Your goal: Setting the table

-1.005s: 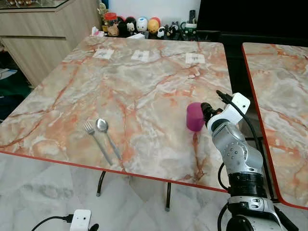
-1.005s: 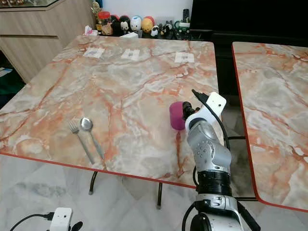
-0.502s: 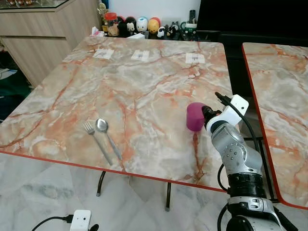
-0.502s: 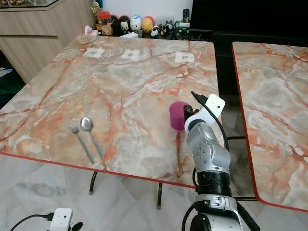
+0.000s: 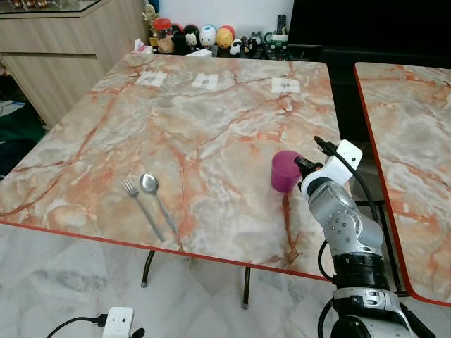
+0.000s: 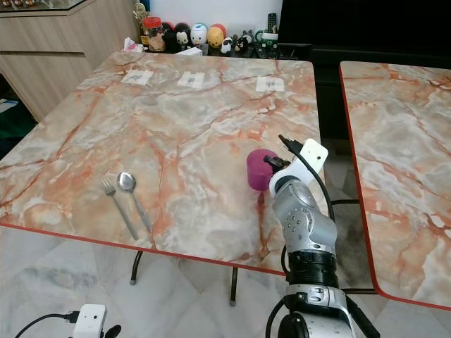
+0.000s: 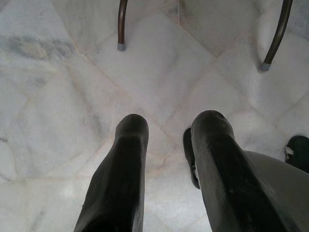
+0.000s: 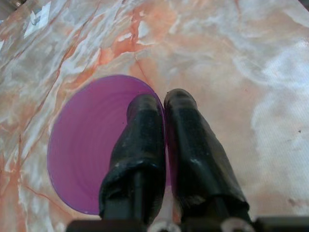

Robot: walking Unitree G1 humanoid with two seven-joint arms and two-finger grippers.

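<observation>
A purple cup (image 5: 285,171) stands upright on the marble table (image 5: 211,127), toward its right edge. My right gripper (image 5: 301,166) is shut on the cup's rim. In the right wrist view one finger (image 8: 137,140) is inside the purple cup (image 8: 89,140) and the other finger (image 8: 193,140) is outside its wall. A fork (image 5: 138,203) and a spoon (image 5: 156,197) lie side by side near the table's front left edge. My left gripper (image 7: 164,140) hangs open over the floor, holding nothing.
Three paper labels (image 5: 204,81) lie along the table's far side. Figurines and jars (image 5: 211,35) crowd the shelf behind it. A second marble table (image 5: 412,141) stands to the right across a narrow gap. A wooden cabinet (image 5: 63,49) is at the far left.
The cup and my right gripper have shifted slightly to the left over the table. The fork and spoon have not moved.
</observation>
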